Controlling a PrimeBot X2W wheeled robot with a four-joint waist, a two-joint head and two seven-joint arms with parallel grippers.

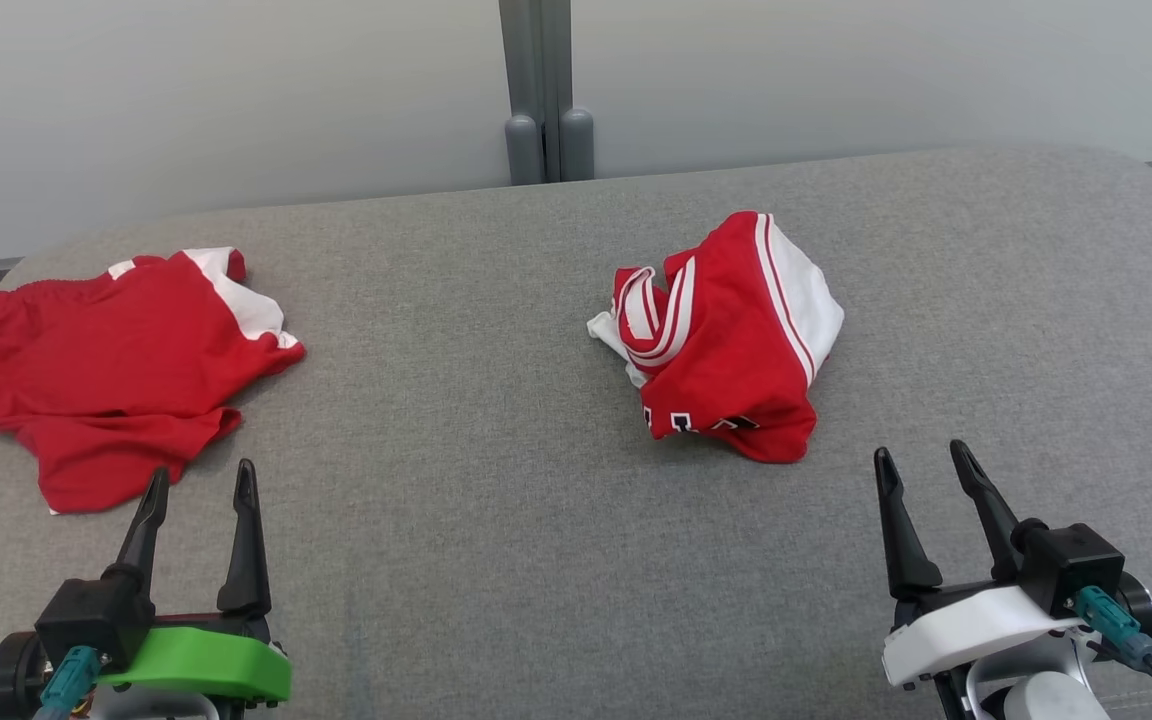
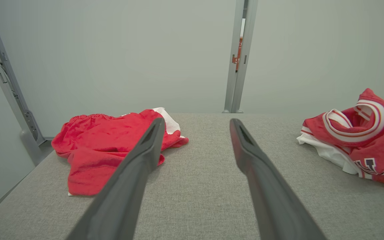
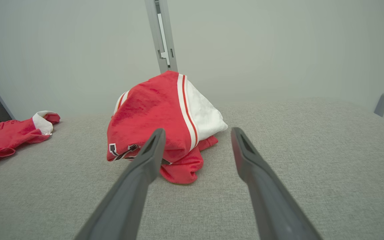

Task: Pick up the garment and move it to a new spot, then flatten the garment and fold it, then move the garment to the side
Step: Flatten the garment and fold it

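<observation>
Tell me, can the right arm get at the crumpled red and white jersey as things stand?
Probably yes. The right gripper is open, pointing towards the crumpled red and white jersey, with just bare grey fabric tabletop between them.

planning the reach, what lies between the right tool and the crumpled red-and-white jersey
Only bare grey fabric surface lies between the right tool and the crumpled red-and-white jersey, in the head view.
</observation>
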